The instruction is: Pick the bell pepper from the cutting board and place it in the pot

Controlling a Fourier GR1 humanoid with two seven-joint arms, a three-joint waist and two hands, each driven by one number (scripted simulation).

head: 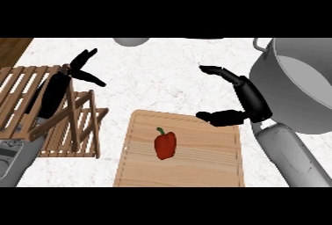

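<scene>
Nearest the lower edge lies the wooden cutting board (194,169), and the red bell pepper (165,145) rests on it left of centre, stem pointing away, touched by nothing. By my reading the task has barely begun: the pepper is not yet grasped, so the lift, the carry to the right and the release are all left to do. Above the board's far right corner hangs the right hand (251,103), fingers spread and thumb apart, holding nothing, between the pepper and the grey pot (277,90) at the view's right. At the left, the left hand (76,71) rests with fingers splayed partly behind a slatted wooden rack (26,90). One grey rounded thing (131,41) at the top edge is cut off, perhaps a bowl. No label, brand or writing shows anywhere.
</scene>
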